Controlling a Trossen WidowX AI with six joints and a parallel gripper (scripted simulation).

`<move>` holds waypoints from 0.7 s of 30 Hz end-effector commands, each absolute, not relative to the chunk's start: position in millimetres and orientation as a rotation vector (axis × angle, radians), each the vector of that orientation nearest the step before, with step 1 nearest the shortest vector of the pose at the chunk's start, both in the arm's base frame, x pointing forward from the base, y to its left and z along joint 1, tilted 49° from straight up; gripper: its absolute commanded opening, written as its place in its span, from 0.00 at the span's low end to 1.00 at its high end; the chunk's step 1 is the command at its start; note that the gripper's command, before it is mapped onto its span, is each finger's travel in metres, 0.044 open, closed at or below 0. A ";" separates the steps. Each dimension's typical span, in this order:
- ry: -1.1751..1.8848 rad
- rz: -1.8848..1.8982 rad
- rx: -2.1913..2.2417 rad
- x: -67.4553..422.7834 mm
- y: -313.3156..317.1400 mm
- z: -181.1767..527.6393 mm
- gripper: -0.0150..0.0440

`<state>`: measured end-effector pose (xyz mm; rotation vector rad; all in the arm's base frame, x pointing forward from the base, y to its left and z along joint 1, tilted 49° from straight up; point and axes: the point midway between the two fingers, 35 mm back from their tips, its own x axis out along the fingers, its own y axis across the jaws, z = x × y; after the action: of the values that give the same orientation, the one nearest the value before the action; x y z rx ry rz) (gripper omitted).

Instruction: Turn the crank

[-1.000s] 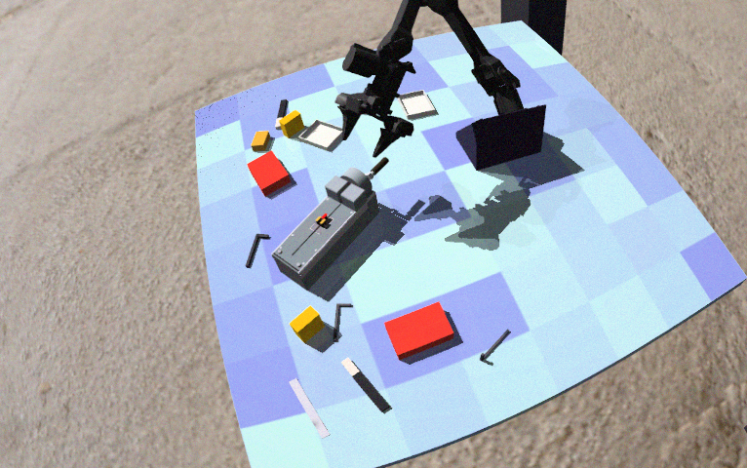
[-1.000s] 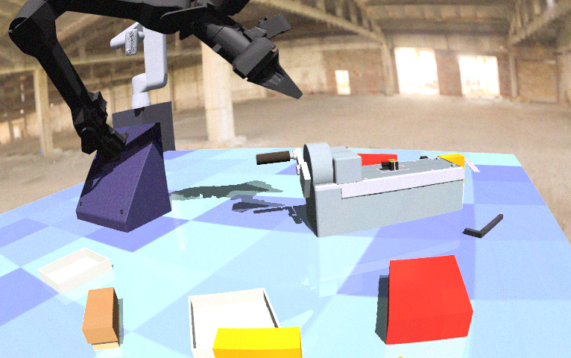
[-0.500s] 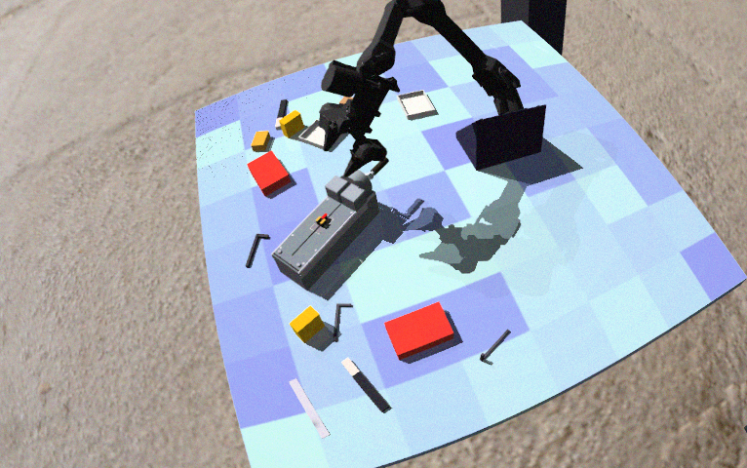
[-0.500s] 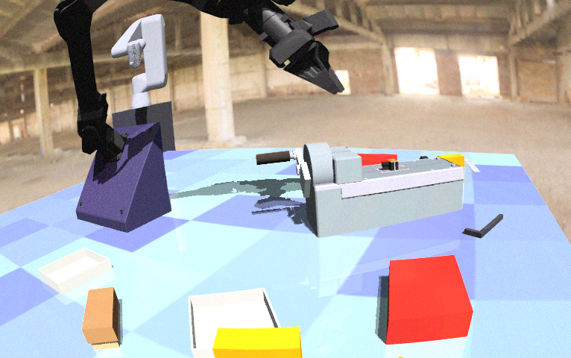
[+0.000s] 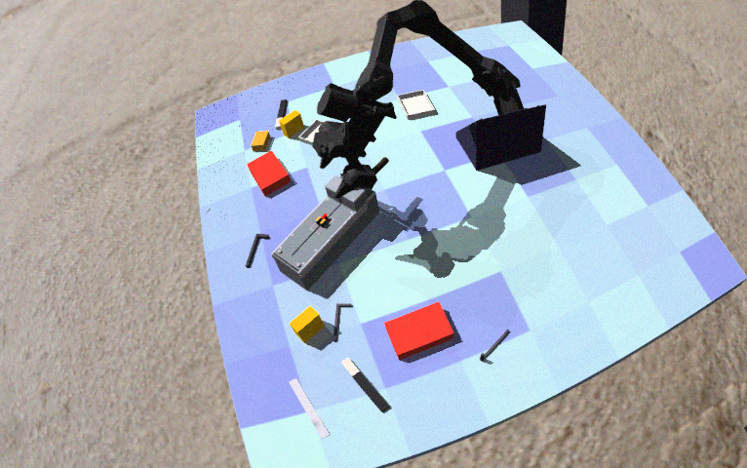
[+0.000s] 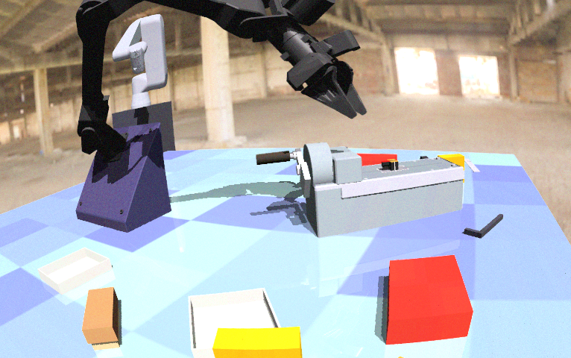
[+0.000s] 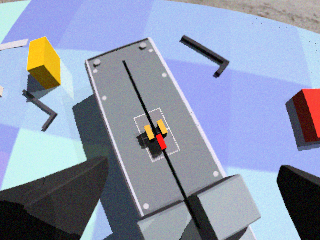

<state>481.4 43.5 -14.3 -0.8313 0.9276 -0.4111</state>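
Observation:
The grey machine [image 5: 336, 249] [image 6: 386, 203] [image 7: 187, 150] stands upright on the table. Its crank handle [image 5: 381, 165] [image 6: 273, 157] is a dark bar sticking out toward the arm's base; it is out of the wrist view. My gripper [image 6: 358, 114] [image 7: 195, 171] is open and empty, above the machine and apart from the handle. In the wrist view the red pointer [image 7: 161, 142] [image 5: 324, 215] sits in the slot, offset from the two brass marks [image 7: 149, 132] [image 7: 162, 127] toward the crank housing [image 7: 227, 207]. The slanted view leaves the exact offset unclear.
Red blocks [image 5: 269, 172] [image 5: 419, 329] [image 6: 428, 292] lie on both sides of the machine. A yellow block [image 5: 306, 323] [image 7: 44, 62] and a black hex key [image 5: 336, 322] are beyond its far end. A white tray [image 5: 416, 104] [image 6: 73, 270] is near the arm's base.

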 end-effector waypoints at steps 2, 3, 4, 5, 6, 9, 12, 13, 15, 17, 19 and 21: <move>0.944 -0.408 -0.841 476.5 28.5 -31.1 1.00; 0.944 -0.408 -0.841 476.5 28.5 -31.1 1.00; 0.944 -0.408 -0.841 476.5 28.5 -31.1 1.00; 0.944 -0.408 -0.841 476.5 28.5 -31.1 1.00; 0.944 -0.408 -0.841 476.5 28.5 -31.1 1.00; 0.944 -0.408 -0.841 476.5 28.5 -31.1 1.00; 0.944 -0.408 -0.841 476.5 28.5 -31.1 1.00; 0.944 -0.408 -0.841 476.5 28.5 -31.1 1.00; 0.944 -0.408 -0.841 476.5 28.5 -31.1 1.00; 0.944 -0.408 -0.841 476.5 28.5 -31.1 1.00; 0.944 -0.408 -0.841 476.5 28.5 -31.1 1.00; 0.944 -0.408 -0.839 477.3 32.6 -27.7 1.00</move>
<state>476.4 28.6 -30.2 -0.8419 0.9437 -0.4121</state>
